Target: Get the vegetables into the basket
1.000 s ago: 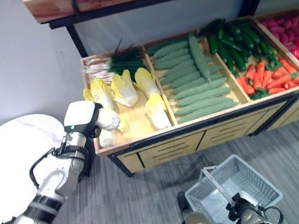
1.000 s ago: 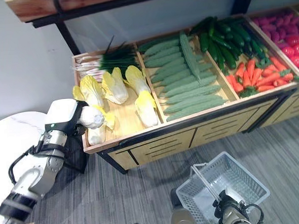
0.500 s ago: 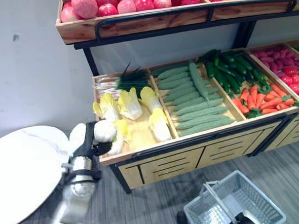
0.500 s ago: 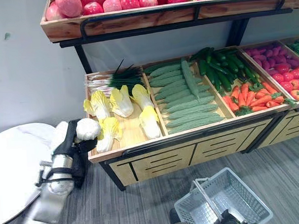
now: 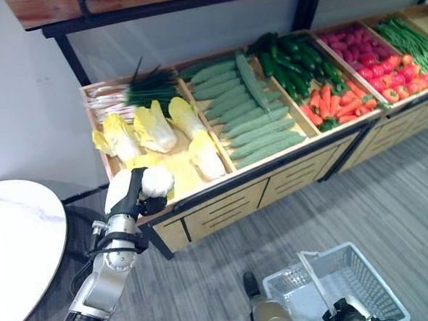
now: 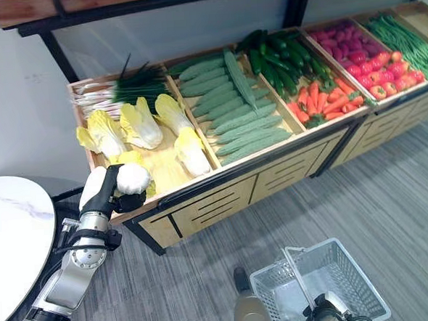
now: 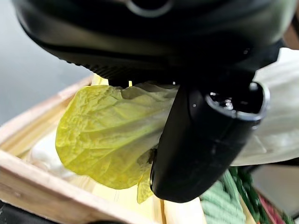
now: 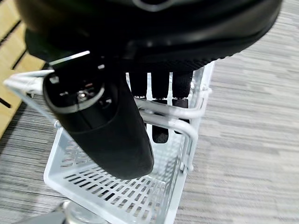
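Left hand (image 5: pixel 132 194) grips crinkly cabbage (image 7: pixel 107 135).

I count six cabbages (image 6: pixel 140 125): five lying in the bin, one in the left hand (image 6: pixel 99 191). One white basket (image 6: pixel 352 286). Cucumbers, carrots, radishes: too many to count.

text: I can read none | labels, brands, numbers, signs: I find none on the shelf, the crates or the basket | nothing more to report from my side
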`<state>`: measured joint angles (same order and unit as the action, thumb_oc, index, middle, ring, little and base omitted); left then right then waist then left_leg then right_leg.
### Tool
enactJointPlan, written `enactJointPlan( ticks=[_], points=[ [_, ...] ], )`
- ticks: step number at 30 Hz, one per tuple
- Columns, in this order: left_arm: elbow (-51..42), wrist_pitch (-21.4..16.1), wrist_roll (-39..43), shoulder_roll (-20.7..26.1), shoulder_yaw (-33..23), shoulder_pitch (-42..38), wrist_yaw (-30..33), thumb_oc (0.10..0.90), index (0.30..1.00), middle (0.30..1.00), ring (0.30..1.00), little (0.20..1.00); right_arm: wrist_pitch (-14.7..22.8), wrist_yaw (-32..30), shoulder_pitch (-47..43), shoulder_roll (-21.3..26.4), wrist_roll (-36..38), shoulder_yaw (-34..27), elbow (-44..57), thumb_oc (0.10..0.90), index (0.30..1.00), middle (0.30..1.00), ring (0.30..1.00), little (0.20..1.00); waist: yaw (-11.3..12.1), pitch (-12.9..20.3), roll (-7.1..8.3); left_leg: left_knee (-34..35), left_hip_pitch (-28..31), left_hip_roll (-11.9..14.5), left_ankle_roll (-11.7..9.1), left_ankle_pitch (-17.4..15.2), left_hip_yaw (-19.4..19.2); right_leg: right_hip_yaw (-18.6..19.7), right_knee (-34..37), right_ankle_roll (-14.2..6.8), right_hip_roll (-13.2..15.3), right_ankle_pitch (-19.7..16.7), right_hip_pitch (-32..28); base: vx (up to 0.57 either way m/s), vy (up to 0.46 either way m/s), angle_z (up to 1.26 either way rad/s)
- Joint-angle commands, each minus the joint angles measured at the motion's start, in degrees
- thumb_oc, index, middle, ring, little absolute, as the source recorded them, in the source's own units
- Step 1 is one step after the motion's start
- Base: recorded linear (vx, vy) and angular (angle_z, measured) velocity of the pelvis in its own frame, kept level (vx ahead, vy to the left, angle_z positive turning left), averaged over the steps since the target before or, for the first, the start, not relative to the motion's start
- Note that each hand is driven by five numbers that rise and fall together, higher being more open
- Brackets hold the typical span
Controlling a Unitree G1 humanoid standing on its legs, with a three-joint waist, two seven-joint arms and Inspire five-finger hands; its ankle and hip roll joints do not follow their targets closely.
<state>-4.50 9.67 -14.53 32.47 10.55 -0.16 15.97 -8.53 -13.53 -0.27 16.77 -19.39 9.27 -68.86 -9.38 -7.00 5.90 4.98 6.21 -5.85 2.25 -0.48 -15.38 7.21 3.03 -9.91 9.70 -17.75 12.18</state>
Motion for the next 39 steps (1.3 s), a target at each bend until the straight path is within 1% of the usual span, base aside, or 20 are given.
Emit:
enactJointPlan(
  ticks=[1,2,5,6,7,8,9,10,13,14,15,19,23,27,28,29,31,35,36,39],
  points=[
    [-6.7,-4.33,-1.76,2.64,-3.44,-6.81,2.88,0.4,0.3,0.3,0.3,0.3,-0.25,-1.66,-3.43,0.6,0.87,2.22,-0.08,0.4,0.3,0.3,0.3,0.3,1.44,0.76,-1.66,0.02,-3.21,3.74,-2.03,-0.72,2.09,-7.7,-4.68,-4.24,4.35,2.75,-0.02,-0.07,-0.016,-0.54],
    [-6.62,-4.15,-1.73,3.05,-3.65,-6.66,3.16,0.4,0.3,0.3,0.3,0.3,-0.1,-1.79,-3.56,0.13,0.83,2.63,0.16,0.4,0.3,0.3,0.3,0.3,1.82,0.28,-1.95,0.02,-3.02,5.17,-2.38,-0.56,0.86,-11.3,-6.44,-3.66,5.19,4.16,-0.45,-0.06,-0.02,-0.58],
    [-6.9,-3.91,-1.41,2.99,-4.01,-6.46,3.53,0.4,0.3,0.3,0.3,0.3,0.17,-2.06,-3.88,-0.24,0.61,2.96,0.36,0.4,0.3,0.3,0.3,0.3,3.1,-0.04,-2.18,0.02,-2.88,6.63,-2.59,-0.07,-1.56,-16.55,-9.14,-2.86,6.59,6.81,-2.51,-0.09,-0.006,-0.58],
    [-7.47,-3.7,-1.37,3.02,-5.28,-5.54,3.87,0.4,0.3,0.3,0.3,0.3,0.17,-2.04,-4.44,-0.63,-0.04,3.46,0.4,0.4,0.3,0.3,0.3,0.3,5.17,0.21,-2.54,0.02,-3.04,7.48,-2.69,0.05,-4.3,-23.53,-10.9,-2.5,8.9,8.54,-4.81,-0.13,0.01,-0.36],
    [-7.55,-3.68,-1.37,3.03,-5.33,-5.45,3.84,0.4,0.3,0.3,0.3,0.3,0.17,-2.04,-4.42,-0.64,-0.06,3.48,0.4,0.4,0.3,0.3,0.3,0.3,5.14,0.16,-2.54,0.02,-2.94,7.5,-2.72,0.01,-4.28,-23.57,-10.94,-2.5,8.9,8.63,-4.92,-0.14,-0.001,-0.82],
    [-8.62,-3.54,-1.47,3.06,-7.03,-3.88,4.2,0.4,0.3,0.3,0.3,0.3,0.17,-1.83,-4.87,-0.96,-0.95,4.23,0.7,0.4,0.3,0.3,0.3,0.3,6.85,0.95,-2.01,-0.16,-3.37,7.85,-2.92,0.26,-7.03,-28.46,-10.79,-2.91,10.21,8.64,-7.65,-0.02,-0.017,-1.18],
    [-8.82,-3.63,-1.52,3.04,-7.69,-3.18,4.26,0.4,0.3,0.3,0.3,0.3,0.26,-1.65,-5.13,-1.13,-1.45,4.71,0.59,0.4,0.3,0.3,0.3,0.3,7.8,1.7,-1.61,-0.22,-2.99,7.71,-3.15,-0.91,-7.11,-29.27,-9.94,-4.2,10.3,8.62,-9.26,-0.02,-0.038,-1.52],
    [-8.99,-3.65,-1.74,3.15,-8.3,-2.47,4.25,0.4,0.3,0.3,0.3,0.3,0.18,-1.46,-5.46,-1.18,-1.81,5.15,0.59,0.4,0.3,0.3,0.3,0.3,8.39,2.12,-1.12,-0.28,-2.92,7.63,-3.29,-1.15,-8.02,-29.84,-8.06,-4.56,10.3,8.05,-10.17,0.08,-0.06,-2.07],
    [-9.06,-3.66,-2.12,3.07,-8.98,-1.43,4.02,0.4,0.3,0.3,0.3,0.3,0.48,-1.4,-4.99,-1.12,-1.96,5.3,1.33,0.4,0.3,0.3,0.3,0.3,8.35,2.79,-0.52,-0.27,-2.54,7.72,-3.76,-0.93,-8.72,-28.4,-5.7,-4.8,9.4,6.86,-9.72,0.07,-0.062,-1.05],
    [-9.11,-3.6,-2.21,3.04,-9.02,-1.24,3.9,0.4,0.3,0.3,0.3,0.3,0.41,-1.31,-4.8,-1.05,-1.96,5.23,1.43,0.4,0.3,0.3,0.3,0.3,8.21,2.93,-0.48,-0.3,-2.29,7.72,-3.75,-1.03,-8.68,-28.34,-5.4,-4.76,9.24,6.84,-9.72,0.05,-0.089,-0.06],
    [-9.08,-3.55,-2.24,2.63,-8.7,-1.25,3.74,0.4,0.3,0.3,0.3,0.3,0.36,-1.35,-4.49,-0.91,-1.9,5.14,1.48,0.4,0.3,0.3,0.3,0.3,7.82,2.72,-0.24,-0.64,-2.45,7.62,-3.51,-0.01,-9.8,-29.19,-4.88,-4.14,9.22,6.4,-9.8,0.03,-0.063,0.0],
    [-8.93,-3.32,-2.26,1.92,-8.02,-0.82,3.16,0.4,0.3,0.3,0.3,0.3,0.32,-1.18,-3.19,-0.57,-1.98,4.57,2.2,0.4,0.3,0.3,0.3,0.3,6.51,2.68,-0.67,-0.95,-1.39,8.28,-4.09,-0.28,-9.93,-28.98,-3.07,-3.62,7.69,7.92,-10.83,0.07,-0.099,0.15],
    [-9.03,-3.33,-1.62,1.53,-7.84,-0.46,3.12,0.4,0.3,0.3,0.3,0.3,0.32,-1.31,-2.17,0.1,-2.16,4.36,3.27,0.4,0.3,0.3,0.3,0.3,5.43,2.31,-2.06,-1.0,-2.09,9.98,-5.43,0.88,-10.54,-27.64,-1.58,-2.65,5.56,9.12,-10.43,0.05,-0.111,-0.04],
    [-8.82,-3.27,-1.16,1.04,-7.34,-0.69,3.25,0.4,0.3,0.3,0.3,0.3,0.34,-1.43,-2.01,0.44,-2.05,4.36,3.7,0.4,0.3,0.3,0.3,0.3,4.97,1.88,-2.88,-1.02,-2.43,10.68,-6.04,1.41,-10.78,-27.17,-1.17,-2.19,4.71,9.61,-10.09,0.03,-0.065,-0.02],
    [-8.5,-3.18,-0.69,0.61,-6.93,-0.99,3.41,0.4,0.3,0.3,0.3,0.3,0.32,-1.51,-2.12,1.02,-2.06,4.46,4.49,0.4,0.3,0.3,0.3,0.3,4.6,1.27,-3.65,-1.1,-3.03,11.15,-6.46,1.94,-10.95,-26.69,-1.1,-1.8,4.21,10.04,-9.64,0.01,-0.07,-0.04],
    [-8.46,-3.2,-0.68,0.57,-6.91,-1.03,3.43,0.4,0.3,0.3,0.3,0.3,0.3,-1.5,-2.11,1.07,-2.05,4.45,4.52,0.4,0.3,0.3,0.3,0.3,4.62,1.29,-3.71,-1.1,-3.06,11.19,-6.48,1.96,-10.96,-26.68,-1.12,-1.78,4.18,10.05,-9.59,0.0,-0.095,-0.03],
    [-7.78,-3.31,-0.17,-0.07,-5.9,-1.75,3.53,0.4,0.3,0.3,0.3,0.3,0.32,-1.56,-2.58,1.91,-1.85,4.45,4.87,0.4,0.3,0.3,0.3,0.3,4.03,0.31,-5.17,-1.06,-3.95,12.08,-7.2,3.0,-11.17,-25.92,-1.33,-1.22,3.33,10.59,-8.43,-0.01,-0.091,-0.03],
    [-7.0,-3.24,0.61,-0.86,-5.2,-2.27,3.84,0.4,0.3,0.3,0.3,0.3,0.3,-1.72,-2.86,2.63,-1.9,4.64,5.78,0.4,0.3,0.3,0.3,0.3,3.38,-0.35,-6.46,-0.91,-4.73,12.9,-7.85,3.91,-11.21,-25.28,-1.68,-0.5,2.42,11.16,-7.18,0.0,-0.08,-0.09],
    [-6.22,-3.48,3.63,-2.01,-5.25,-2.44,3.86,0.4,0.3,0.3,0.3,0.3,0.23,-1.75,-3.15,3.14,-1.75,4.71,5.97,0.4,0.3,0.3,0.3,0.3,3.21,-0.79,-7.14,-0.9,-5.54,13.51,-8.31,4.62,-10.96,-25.03,-1.94,-0.04,1.93,11.66,-6.54,-0.01,-0.114,-0.1],
    [-5.74,-3.65,4.52,-2.7,-5.54,-3.0,3.95,0.4,0.3,0.3,0.3,0.3,0.4,-1.81,-3.5,3.97,-1.54,4.81,6.85,0.4,0.3,0.3,0.3,0.3,3.04,-1.38,-8.2,-0.87,-6.28,14.61,-9.16,5.68,-10.46,-25.31,-2.15,0.77,0.9,12.46,-6.09,0.0,-0.134,-0.06]
  ],
)
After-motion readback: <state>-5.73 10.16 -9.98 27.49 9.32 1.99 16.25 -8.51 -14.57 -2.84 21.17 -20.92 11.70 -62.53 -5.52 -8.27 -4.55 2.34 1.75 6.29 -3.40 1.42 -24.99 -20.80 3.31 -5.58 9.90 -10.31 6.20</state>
